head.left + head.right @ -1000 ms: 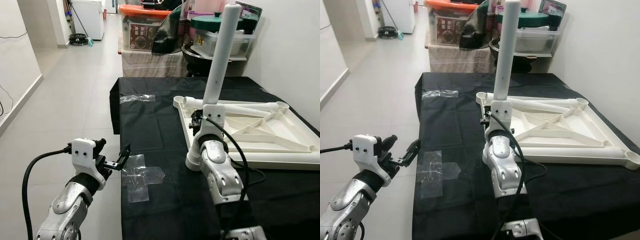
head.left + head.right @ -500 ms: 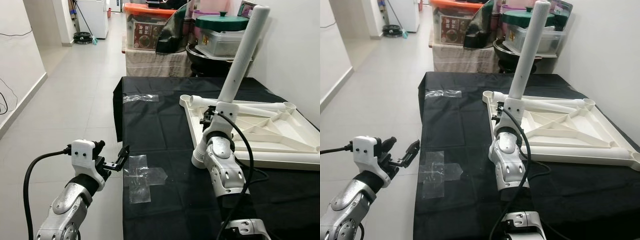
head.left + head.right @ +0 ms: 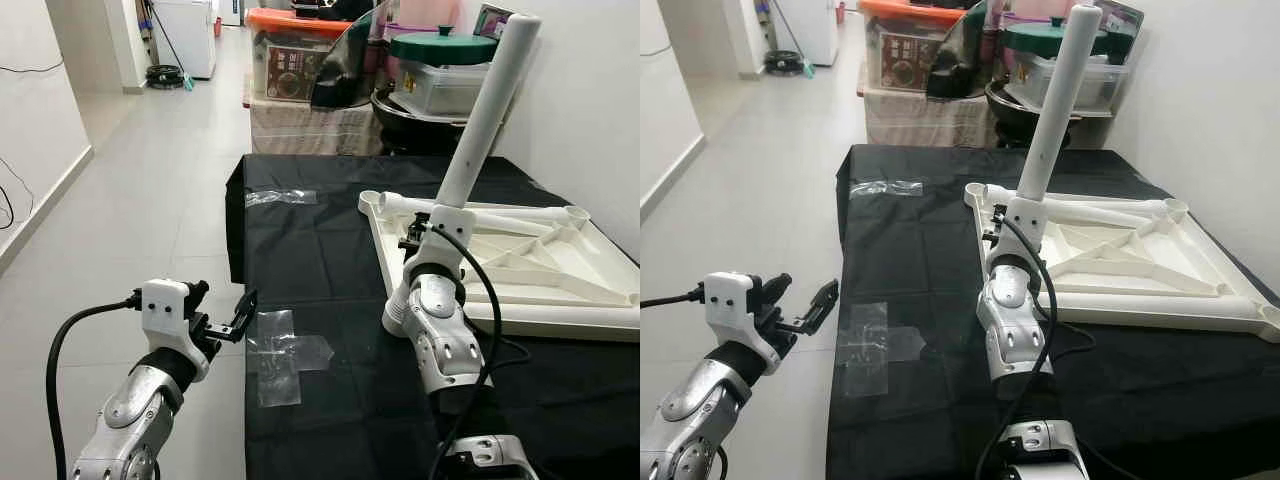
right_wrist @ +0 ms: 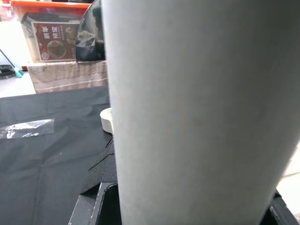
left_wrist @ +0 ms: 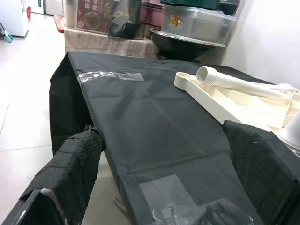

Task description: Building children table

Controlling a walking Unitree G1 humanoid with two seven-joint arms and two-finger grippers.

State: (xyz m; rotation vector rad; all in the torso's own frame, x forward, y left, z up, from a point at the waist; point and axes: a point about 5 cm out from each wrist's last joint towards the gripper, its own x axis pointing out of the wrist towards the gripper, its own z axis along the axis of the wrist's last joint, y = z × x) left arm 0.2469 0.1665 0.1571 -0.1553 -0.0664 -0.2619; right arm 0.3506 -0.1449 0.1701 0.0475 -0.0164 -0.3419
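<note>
A white table top (image 3: pixel 560 300) lies upside down on the right half of a black-clothed table (image 3: pixel 310 260). My right gripper (image 3: pixel 428 228) is shut on a long white table leg (image 3: pixel 488 105), near its lower end. The leg leans to the right; its foot rests on the cloth beside the top's near left corner. That leg (image 4: pixel 197 117) fills the right wrist view. A second white leg (image 5: pixel 234 82) lies flat inside the upturned top along its far edge. My left gripper (image 3: pixel 226 320) is open and holds nothing, hovering off the table's left edge above the floor.
Clear tape patches stick to the cloth at the near left (image 3: pixel 285 350) and far left (image 3: pixel 280 197). Storage boxes (image 3: pixel 295 55) and lidded pots (image 3: pixel 440 60) are stacked behind the table. A white wall (image 3: pixel 590 110) runs along the right; tiled floor (image 3: pixel 150 200) lies to the left.
The leg in my right gripper has tipped from nearly upright to leaning right. The camera shifted slightly. My left arm has stayed where it was.
</note>
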